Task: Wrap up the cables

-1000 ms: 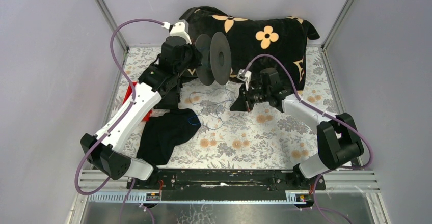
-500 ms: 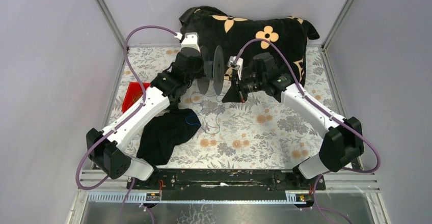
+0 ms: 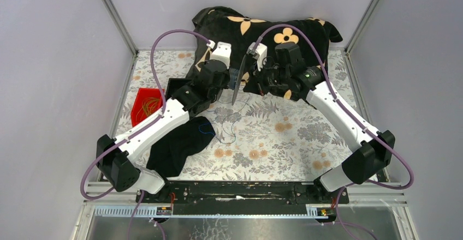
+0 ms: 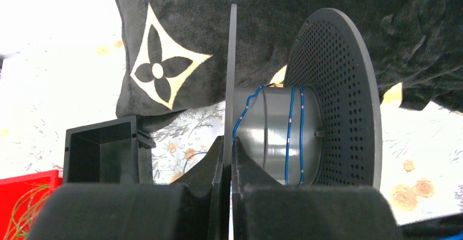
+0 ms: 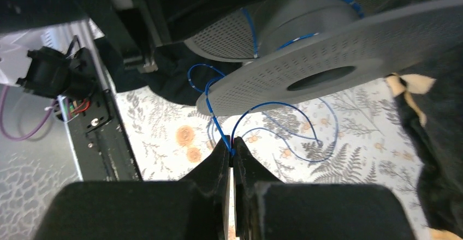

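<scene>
Thin blue cables (image 4: pixel 288 136) pinched by the right gripper (image 5: pixel 232 147) likely needed even tension onto the black perforated plastic spool (image 4: pixel 333 98) that the left gripper (image 4: pixel 227 158) clamped.

Two arms, the left arm (image 3: pixel 158 123) and the right arm (image 3: pixel 341 117); one black spool (image 4: pixel 327 103) with two discs; one red tray (image 3: pixel 143 106); one dark cloth (image 3: pixel 177 144); one black flowered cushion (image 3: pixel 273 33); blue cables (image 4: pixel 288 136), strands too tangled to count
</scene>
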Controlling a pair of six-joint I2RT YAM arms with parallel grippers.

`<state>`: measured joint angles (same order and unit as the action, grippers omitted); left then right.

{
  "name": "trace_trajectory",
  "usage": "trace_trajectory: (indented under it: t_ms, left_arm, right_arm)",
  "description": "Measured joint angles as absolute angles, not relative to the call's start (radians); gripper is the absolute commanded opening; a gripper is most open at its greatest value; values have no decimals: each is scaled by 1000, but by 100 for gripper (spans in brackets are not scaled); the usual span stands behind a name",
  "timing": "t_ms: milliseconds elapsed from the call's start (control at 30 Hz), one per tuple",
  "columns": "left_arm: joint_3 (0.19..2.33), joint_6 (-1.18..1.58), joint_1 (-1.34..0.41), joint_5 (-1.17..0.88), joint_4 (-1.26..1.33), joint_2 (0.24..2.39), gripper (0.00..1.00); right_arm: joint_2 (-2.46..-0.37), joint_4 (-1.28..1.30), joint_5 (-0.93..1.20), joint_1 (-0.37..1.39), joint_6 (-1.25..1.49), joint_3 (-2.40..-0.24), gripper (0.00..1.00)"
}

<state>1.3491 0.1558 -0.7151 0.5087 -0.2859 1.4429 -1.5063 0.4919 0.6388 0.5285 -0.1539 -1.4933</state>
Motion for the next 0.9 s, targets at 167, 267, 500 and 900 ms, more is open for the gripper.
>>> trace_trajectory:
  t_ms: [167,267,500,900]
  left_arm:
    - [1317,86,-735,509,-255,1443,0]
    - [1295,51,-745,504,-233,1438,0]
    - [1258,4,-759,440,-210,1404,0]
    - [1221,-19,-762,334,-201,1362,0]
  right_arm:
    - [-1506,517,529,530,-157,-1543,0]
    - [-1506,523,466,530,-159,-1558,0]
    - [-1512,533,363,533,-161,-1582,2]
    - [-1541,530,216,535,-176,-1591,9]
